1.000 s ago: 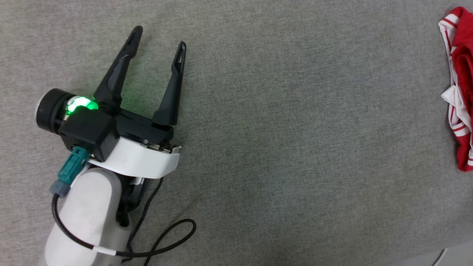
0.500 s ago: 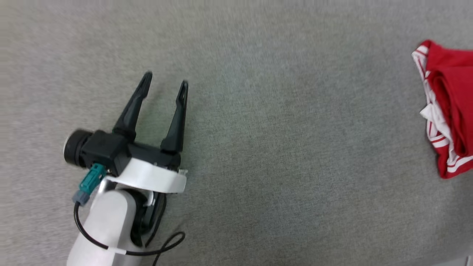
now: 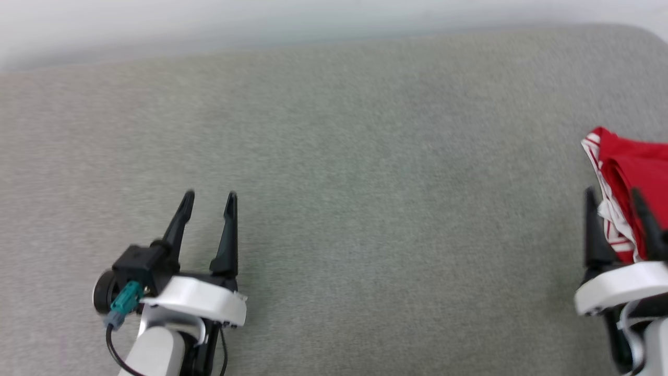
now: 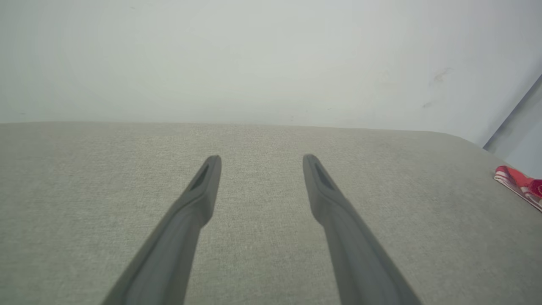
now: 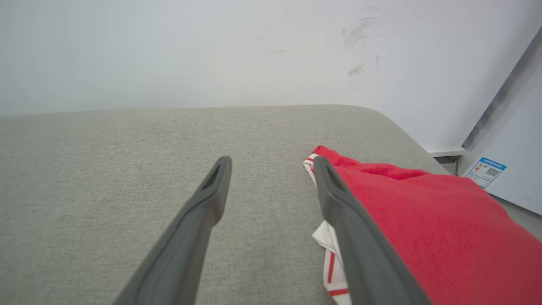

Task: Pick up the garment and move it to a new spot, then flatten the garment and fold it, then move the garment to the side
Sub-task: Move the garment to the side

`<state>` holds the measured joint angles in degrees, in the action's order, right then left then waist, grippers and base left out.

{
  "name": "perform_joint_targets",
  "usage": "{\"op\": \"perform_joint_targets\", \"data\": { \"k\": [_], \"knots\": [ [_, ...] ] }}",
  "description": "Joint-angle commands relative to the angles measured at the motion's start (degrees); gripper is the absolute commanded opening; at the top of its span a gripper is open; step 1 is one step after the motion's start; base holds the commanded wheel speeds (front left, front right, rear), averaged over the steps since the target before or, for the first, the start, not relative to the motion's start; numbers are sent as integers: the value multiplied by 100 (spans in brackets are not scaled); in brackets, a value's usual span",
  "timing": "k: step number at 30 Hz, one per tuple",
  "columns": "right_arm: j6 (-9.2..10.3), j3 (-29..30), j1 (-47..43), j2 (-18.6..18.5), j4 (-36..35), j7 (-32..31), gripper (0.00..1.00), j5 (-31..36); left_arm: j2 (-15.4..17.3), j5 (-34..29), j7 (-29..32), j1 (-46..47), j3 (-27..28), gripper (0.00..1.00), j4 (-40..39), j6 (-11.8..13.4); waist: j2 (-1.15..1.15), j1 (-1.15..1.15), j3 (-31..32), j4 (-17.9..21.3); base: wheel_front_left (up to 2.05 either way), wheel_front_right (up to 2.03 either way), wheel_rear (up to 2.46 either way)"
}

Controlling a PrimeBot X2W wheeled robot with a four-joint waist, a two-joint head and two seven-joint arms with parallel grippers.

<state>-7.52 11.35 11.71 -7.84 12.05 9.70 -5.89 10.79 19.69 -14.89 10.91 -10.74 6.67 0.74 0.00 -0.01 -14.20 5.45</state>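
Note:
The garment [image 3: 634, 162] is a folded red bundle with white, red-striped trim, lying at the right edge of the grey padded surface [image 3: 365, 209]. It also appears as the garment [image 5: 423, 212] and, far right and small, the garment [image 4: 518, 183]. My right gripper [image 3: 612, 191] is open above the garment's left edge. Between the fingers of the right gripper [image 5: 272, 160] there is bare grey fabric, and the garment lies along its right finger. My left gripper [image 3: 210, 195] is open and empty at the lower left. The left gripper [image 4: 261, 158] points toward the far edge.
A white wall [image 3: 209, 21] runs along the surface's far edge. The surface rounds off at its far right corner [image 5: 381, 116]. Beyond that corner stands a white panel with a blue label [image 5: 487, 169]. Open grey fabric stretches between the two grippers.
The head view has tilted up, so the far edge and wall now show. My right gripper has come into view, open, at the garment. The left gripper stays open.

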Motion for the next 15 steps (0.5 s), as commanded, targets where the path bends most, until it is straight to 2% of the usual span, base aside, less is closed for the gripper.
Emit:
{"op": "perform_joint_targets", "data": {
  "k": [1, 9, 15],
  "knots": [
    [7, -106, -152, 45, -101, 8, 100, -63, -11, 24, -32, -133, 35, 100, 47, 2, 0, 1, 279, -243, 0, 0, 0],
    [7, -489, -839, 285, -836, -173, 100, -152, -106, -59, -35, -595, 254, 100, 188, -25, 0, 1, 871, -626, 0, 0, 0],
    [7, -507, -1425, 403, -1418, -463, 100, -110, -125, -169, -34, -874, 210, 100, 249, -137, 0, 1, 1237, -774, 0, 0, 0]
  ]
}}
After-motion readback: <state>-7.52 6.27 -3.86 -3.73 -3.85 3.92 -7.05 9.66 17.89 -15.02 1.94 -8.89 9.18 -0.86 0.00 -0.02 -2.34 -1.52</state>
